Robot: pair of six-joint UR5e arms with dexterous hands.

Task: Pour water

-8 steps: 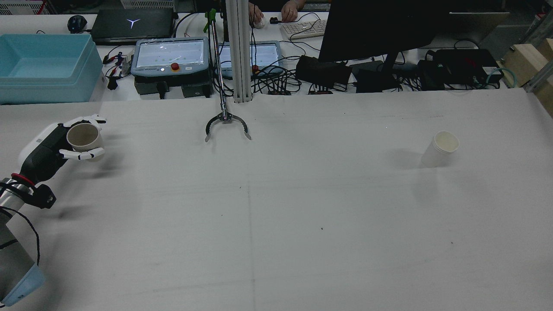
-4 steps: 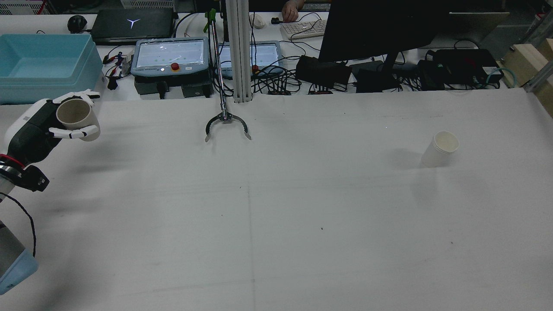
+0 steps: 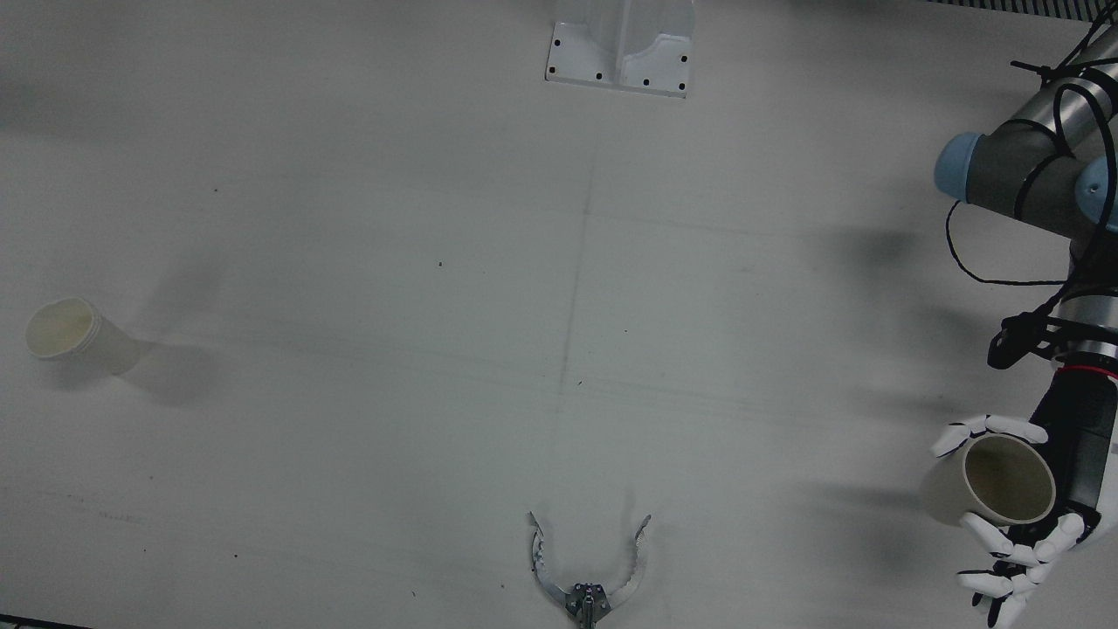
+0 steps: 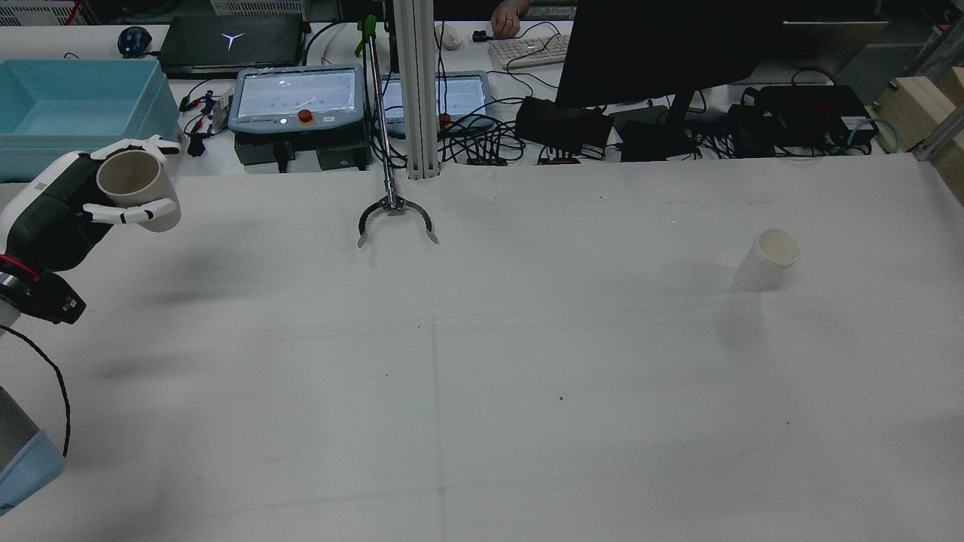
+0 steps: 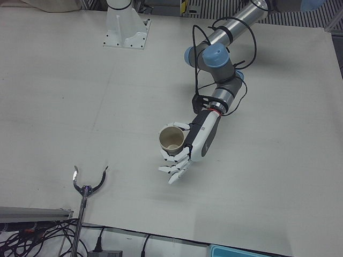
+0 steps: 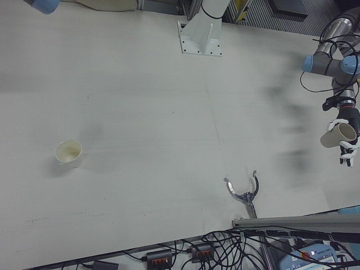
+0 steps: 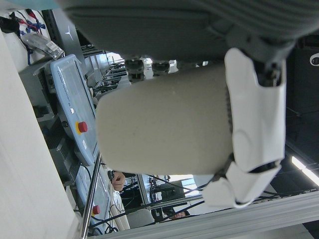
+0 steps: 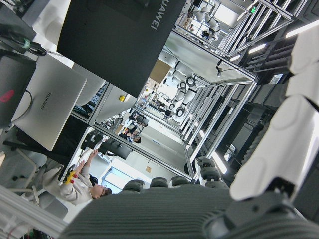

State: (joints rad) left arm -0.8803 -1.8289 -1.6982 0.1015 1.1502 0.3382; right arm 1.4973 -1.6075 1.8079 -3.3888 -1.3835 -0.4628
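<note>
**Paper cup is up in the air, and the other cup is far away**

Beige paper cup [image 4: 137,189] sits in your left hand [image 4: 71,207], and the hand is wrapped around its side. The white fingers [image 3: 1004,546] curl round it from both sides. You hold the cup off the white table [image 4: 482,376], and its open mouth faces about straight up. I cannot see if there is water inside.

Far off from your left hand, way across the table, stands the white paper cup [image 4: 768,260]. It is upright and alone, and nothing touches it. That is most likely the cup you will pour into.

Your right hand [image 8: 294,144] shows only in its own camera. I can see a few white fingers there, but I cannot tell if it is open or closed.

Be careful now. A paper cup is soft. If you squeeze too hard it may bend and spill. A fast swing could slosh water out on the long way over. The black claw of a grabber stick [image 4: 397,220] lies on the table between the two cups, so pass high above it.
</note>
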